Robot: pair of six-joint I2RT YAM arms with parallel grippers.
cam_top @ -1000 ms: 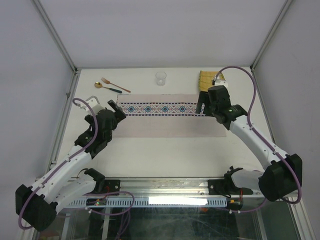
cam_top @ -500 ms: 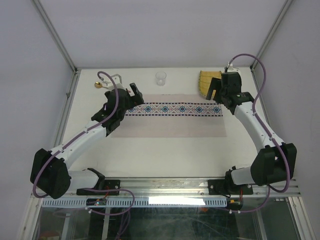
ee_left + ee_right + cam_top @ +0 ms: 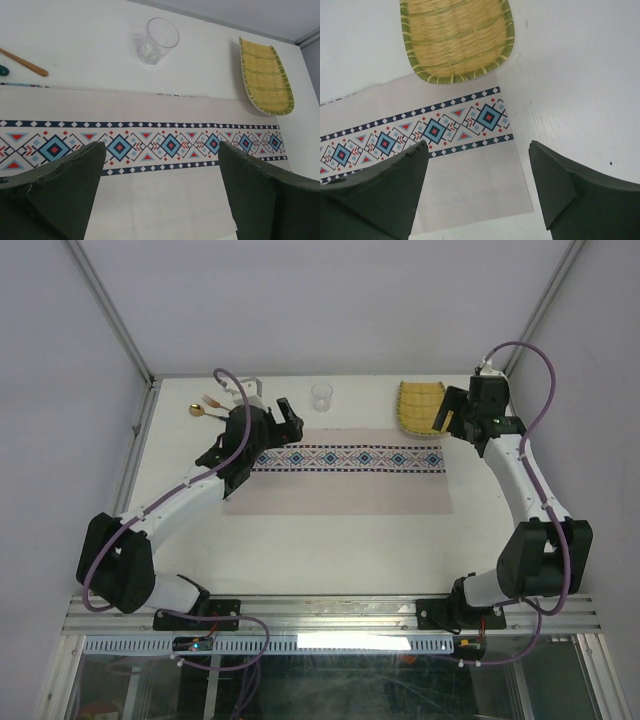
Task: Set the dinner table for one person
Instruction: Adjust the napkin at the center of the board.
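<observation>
Top external view, biggest thing first.

1. Dinner table (image 3: 330,540): white, metal-railed, far wider than anything on it. Carries every other item, all of them in the far half.
2. Placemat (image 3: 340,490): pale cloth with a patterned band along the far side. Laid mid-table with its long axis running left to right, within reach of both arms.
3. Woven tray (image 3: 420,408): yellow with a green rim, at the far right, long axis pointing away from the arm bases. Near rim at the mat's far right corner, touching or just overlapping the edge. Straight ahead of the right gripper (image 3: 477,147), much the nearer of the two, with fingers spread wide and nothing between them.
4. Glass (image 3: 321,396): clear, upright, just beyond the mat's far edge. Straight ahead of the left gripper (image 3: 159,150), which hangs above the patterned band, spread as wide as it goes and holding nothing.
5. Fork (image 3: 211,400) and spoon (image 3: 197,411): off the mat's far left corner, partly hidden by the left arm. To the left of the left gripper, well apart from the right.
6. Likely next, judged from nearness alone: a reach by the right arm onto the tray's right rim, approached from the right side, then a move leftward and back onto the mat. Glass and cutlery better left to the left arm.
</observation>
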